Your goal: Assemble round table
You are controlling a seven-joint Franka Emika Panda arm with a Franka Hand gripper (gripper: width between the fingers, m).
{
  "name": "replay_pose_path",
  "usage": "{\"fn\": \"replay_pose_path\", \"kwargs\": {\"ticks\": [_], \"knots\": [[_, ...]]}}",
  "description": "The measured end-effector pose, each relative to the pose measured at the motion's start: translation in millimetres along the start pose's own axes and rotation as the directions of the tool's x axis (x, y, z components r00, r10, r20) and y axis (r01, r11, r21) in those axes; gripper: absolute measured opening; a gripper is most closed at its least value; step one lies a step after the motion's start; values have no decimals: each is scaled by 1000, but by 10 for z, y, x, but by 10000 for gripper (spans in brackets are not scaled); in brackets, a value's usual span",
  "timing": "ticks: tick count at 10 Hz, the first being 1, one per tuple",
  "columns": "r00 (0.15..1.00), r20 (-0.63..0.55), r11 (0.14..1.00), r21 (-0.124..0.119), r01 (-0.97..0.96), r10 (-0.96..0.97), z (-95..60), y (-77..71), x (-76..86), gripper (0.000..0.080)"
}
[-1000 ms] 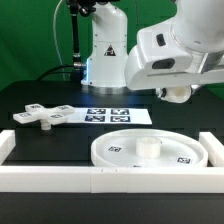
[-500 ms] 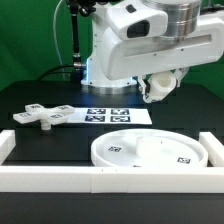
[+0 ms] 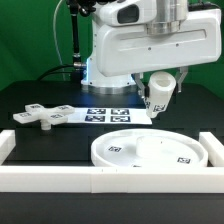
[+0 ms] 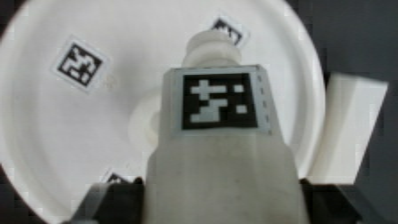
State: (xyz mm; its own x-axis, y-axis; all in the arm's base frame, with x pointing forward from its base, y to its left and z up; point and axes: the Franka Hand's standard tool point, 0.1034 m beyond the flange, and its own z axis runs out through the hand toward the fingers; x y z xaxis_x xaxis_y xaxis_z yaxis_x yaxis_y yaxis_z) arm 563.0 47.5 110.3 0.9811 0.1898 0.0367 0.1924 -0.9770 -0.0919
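Fingers (image 4: 103, 200) clamped on short cylindrical leg (image 3: 158, 97), held above round disc (image 3: 150, 152), not touching; cross-shaped base (image 3: 38, 115) well apart on surface (image 3: 30, 95), toward exterior view's left.

White disc (image 3: 150, 152) and leg (image 4: 214, 175) bear black-and-white square tags (image 4: 217, 100); tabletop (image 3: 45, 135) black.

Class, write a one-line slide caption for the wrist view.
Wrist view: the tagged leg, gripped, hangs above the round disc, with a white border rail alongside.
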Motion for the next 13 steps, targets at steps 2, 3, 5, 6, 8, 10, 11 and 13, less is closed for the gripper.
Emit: {"fn": "replay_pose_path", "kwargs": {"ticks": [2, 3, 5, 6, 8, 10, 11, 13], "knots": [[991, -129, 999, -36, 13, -18, 20, 79, 59, 409], [982, -186, 998, -57, 19, -30, 24, 116, 74, 409], [948, -312, 993, -112, 24, -58, 22, 211, 74, 409], [934, -351, 991, -129, 21, -66, 19, 245, 89, 409], [886, -455, 986, -168, 7, -84, 2, 293, 119, 409], [866, -494, 986, -170, -6, -80, 23, 264, 133, 409], [860, -503, 985, -171, -7, -82, 54, 259, 131, 409], [865, -495, 985, -170, -4, -82, 74, 263, 118, 409]]}}
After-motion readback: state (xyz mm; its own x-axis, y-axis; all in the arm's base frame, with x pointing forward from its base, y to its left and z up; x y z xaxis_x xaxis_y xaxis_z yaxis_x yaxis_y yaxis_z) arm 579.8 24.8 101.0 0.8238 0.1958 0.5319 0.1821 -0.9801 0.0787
